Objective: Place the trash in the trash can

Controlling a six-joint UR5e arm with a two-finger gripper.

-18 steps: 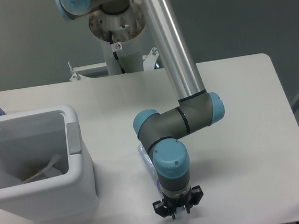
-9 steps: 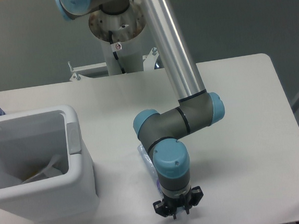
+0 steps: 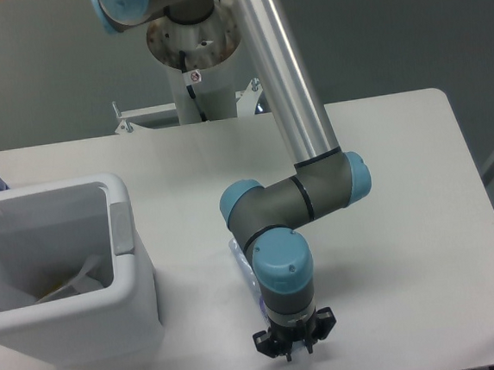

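1. Claw first: the gripper (image 3: 295,349) hangs low in the lower middle of the frame, over the table (image 3: 406,223); I cannot tell whether its fingers are spread or pinching.
2. At lower left stands the trash can (image 3: 139,290), with a pale flattened piece inside.
3. Just left of the wrist lies the crushed bottle (image 3: 242,268), mostly hidden. It likely handles light, springy and slick; grasp across the body.
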